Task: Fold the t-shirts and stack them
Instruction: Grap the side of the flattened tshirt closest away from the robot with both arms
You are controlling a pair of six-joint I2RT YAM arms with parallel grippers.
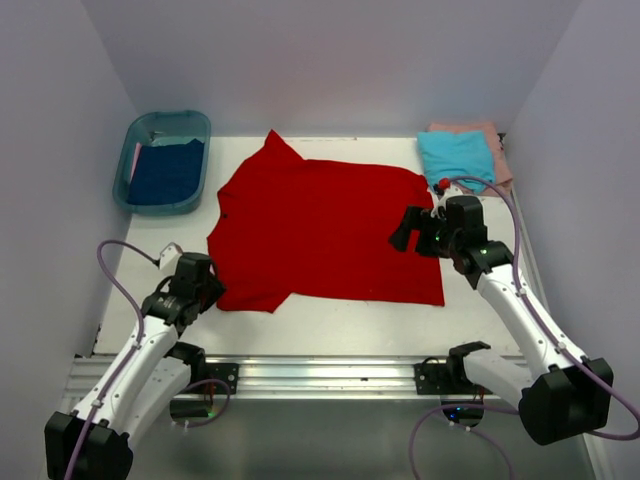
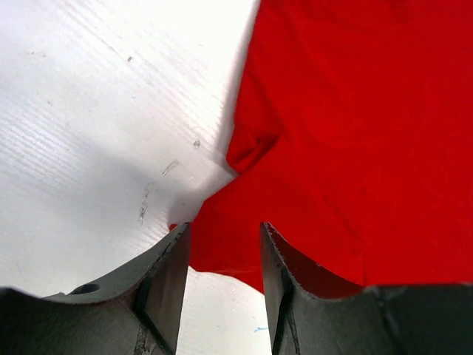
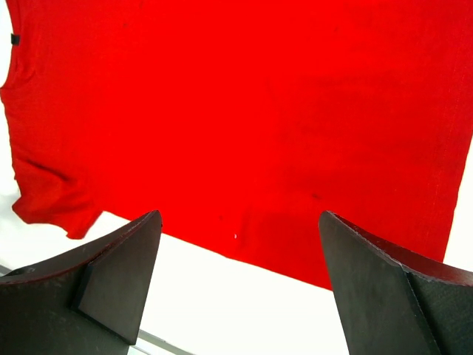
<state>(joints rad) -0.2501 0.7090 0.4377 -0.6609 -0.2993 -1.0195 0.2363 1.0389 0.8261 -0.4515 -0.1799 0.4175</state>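
A bright red t-shirt (image 1: pixel 320 230) lies spread flat on the white table. My left gripper (image 1: pixel 210 288) is open at the shirt's near-left sleeve; in the left wrist view (image 2: pixel 224 233) the sleeve's hem (image 2: pixel 222 251) lies between the jaws. My right gripper (image 1: pixel 405 232) is open and empty over the shirt's right edge; in the right wrist view (image 3: pixel 240 218) the red cloth (image 3: pixel 244 111) fills the upper part. A folded teal t-shirt (image 1: pixel 455 155) rests on a folded pale pink one (image 1: pixel 498 155) at the back right. A dark blue t-shirt (image 1: pixel 165 172) lies in the tub.
The teal plastic tub (image 1: pixel 128 160) stands at the back left corner. A metal rail (image 1: pixel 320 375) with both arm bases runs along the near edge. Pale walls close in the table on three sides.
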